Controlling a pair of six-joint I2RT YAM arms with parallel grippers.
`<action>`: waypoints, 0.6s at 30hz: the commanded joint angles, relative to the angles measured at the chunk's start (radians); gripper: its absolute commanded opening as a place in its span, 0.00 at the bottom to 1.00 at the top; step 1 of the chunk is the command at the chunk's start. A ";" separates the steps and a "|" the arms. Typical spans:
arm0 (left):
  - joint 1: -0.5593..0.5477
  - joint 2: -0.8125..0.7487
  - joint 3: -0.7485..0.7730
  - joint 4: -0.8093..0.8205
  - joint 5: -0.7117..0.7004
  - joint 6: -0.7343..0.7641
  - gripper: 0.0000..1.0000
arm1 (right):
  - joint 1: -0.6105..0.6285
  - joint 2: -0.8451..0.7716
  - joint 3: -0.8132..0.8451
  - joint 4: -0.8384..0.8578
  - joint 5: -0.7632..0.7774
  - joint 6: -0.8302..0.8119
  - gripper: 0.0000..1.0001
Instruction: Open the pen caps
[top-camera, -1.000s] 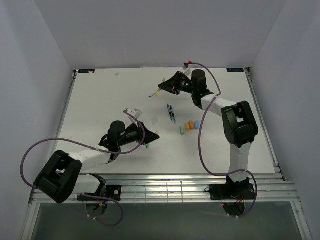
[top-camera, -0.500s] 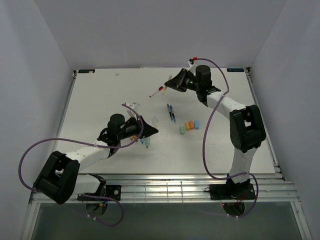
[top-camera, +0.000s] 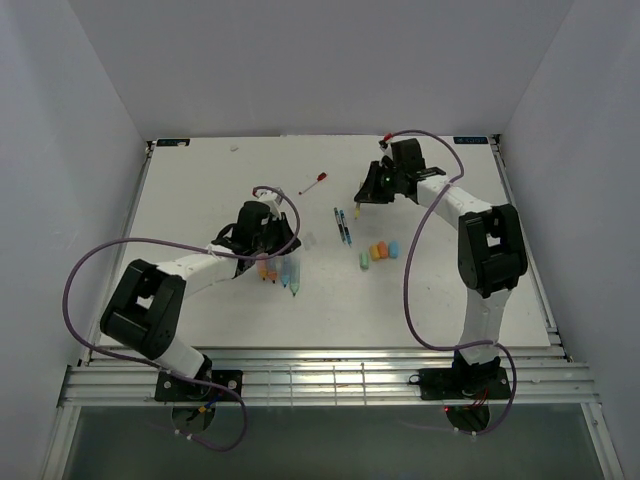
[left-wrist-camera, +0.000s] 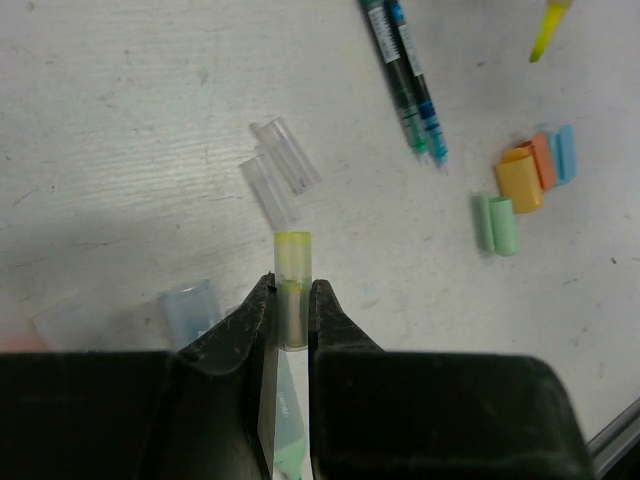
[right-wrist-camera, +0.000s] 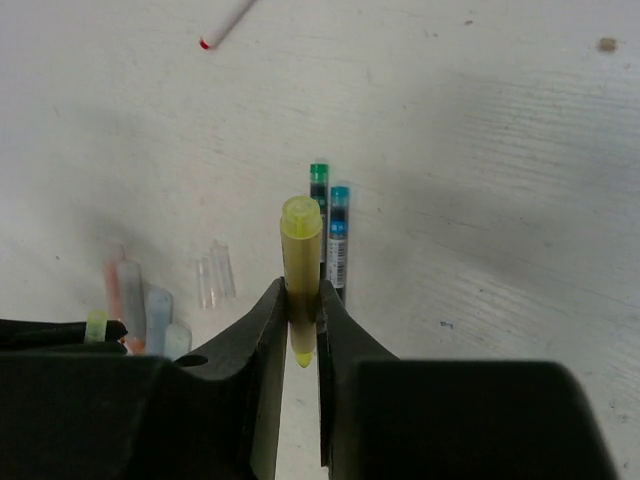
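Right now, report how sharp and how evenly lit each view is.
Top external: even, soft light, only faint shadows, sharp but small. Left wrist: the table is sharp, the pale blue pen beside the left claw is blurred, and a broad soft shadow lies at left. Right wrist: the two dark pens are crisp, the right claw is black without detail, and the left side is shaded.

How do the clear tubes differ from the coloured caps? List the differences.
The clear tubes have no colour; the caps are green, orange, red and blue. The clear tubes are two; the caps are four. The clear tubes lie left of the teal pens, the caps right of them. Both lie loose on the table.
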 joint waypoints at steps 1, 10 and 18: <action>0.020 0.036 0.048 -0.040 -0.033 0.040 0.00 | -0.001 0.037 -0.002 -0.063 -0.007 -0.074 0.08; 0.037 0.148 0.104 0.008 0.012 0.040 0.00 | -0.013 0.110 0.008 -0.071 -0.034 -0.098 0.08; 0.049 0.249 0.177 -0.015 0.056 0.033 0.01 | -0.020 0.167 0.042 -0.079 -0.034 -0.106 0.13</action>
